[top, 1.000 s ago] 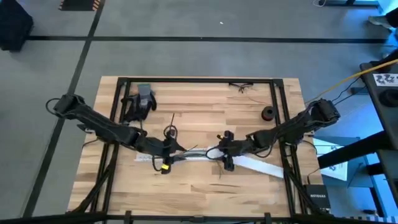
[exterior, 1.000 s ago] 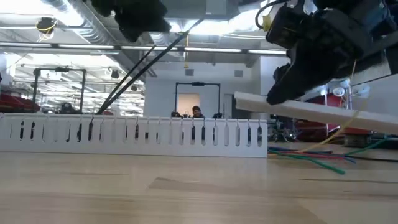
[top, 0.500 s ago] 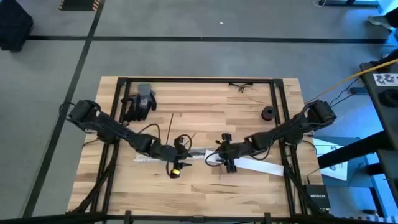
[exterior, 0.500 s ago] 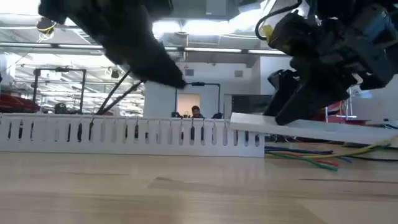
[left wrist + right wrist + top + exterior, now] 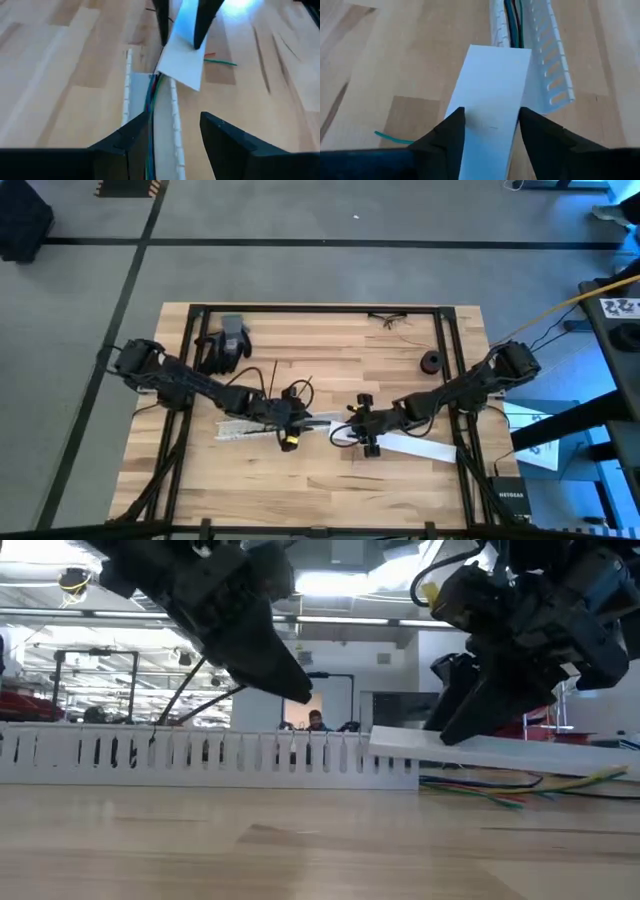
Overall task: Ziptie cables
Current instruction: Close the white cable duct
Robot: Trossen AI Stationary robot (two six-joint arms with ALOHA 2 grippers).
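A long white slotted duct (image 5: 262, 426) lies on the wooden table. Thin coloured cables (image 5: 152, 97) run inside its channel and spill out of its end (image 5: 500, 793). My left gripper (image 5: 290, 430) hovers open just above the duct, one finger over each side wall (image 5: 172, 120). My right gripper (image 5: 366, 434) is shut on a flat white strip (image 5: 415, 445). The strip's free end (image 5: 181, 67) hangs over the duct's right end. My right gripper pinches the flat white strip across its width, one finger on each long edge (image 5: 462, 117), a little back from its free end. The fingers slant down from the table's right side. The strip is nearly level; its free end (image 5: 395, 738) is at the duct's top edge.
A dark and grey glove (image 5: 225, 340) lies at the far left of the table. A black roll (image 5: 431, 362) lies far right, small dark bits (image 5: 390, 319) at the far edge. Thin dark strands stick up out of the duct. Dark frame bars (image 5: 320, 309) border the table.
My left gripper has moved toward the table's right edge along the duct and come down closer to it. My right gripper has lowered the white strip, which has gone from slanting to nearly level at the duct's end.
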